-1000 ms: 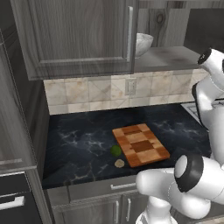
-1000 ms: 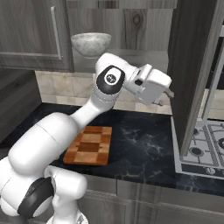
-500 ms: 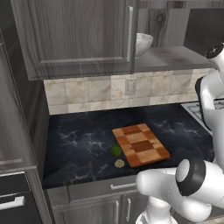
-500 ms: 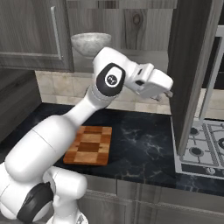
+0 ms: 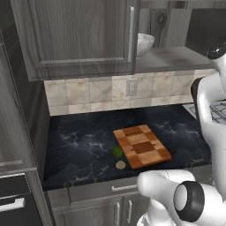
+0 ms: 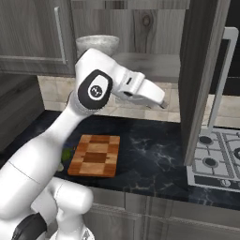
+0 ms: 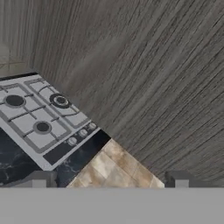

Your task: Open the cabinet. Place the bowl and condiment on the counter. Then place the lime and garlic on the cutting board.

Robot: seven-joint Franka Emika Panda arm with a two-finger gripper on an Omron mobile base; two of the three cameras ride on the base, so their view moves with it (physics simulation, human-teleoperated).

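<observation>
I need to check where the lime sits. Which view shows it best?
The left base view: the lime lies in the open on the counter, against the cutting board's left edge. In the right base view the arm comes right up to it.

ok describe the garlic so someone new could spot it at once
On the black marble counter, find the checkered wooden cutting board. Off its near left corner lie two small round things: the garlic is the beige-white lump nearer the counter's front edge, just below the small green lime.
</observation>
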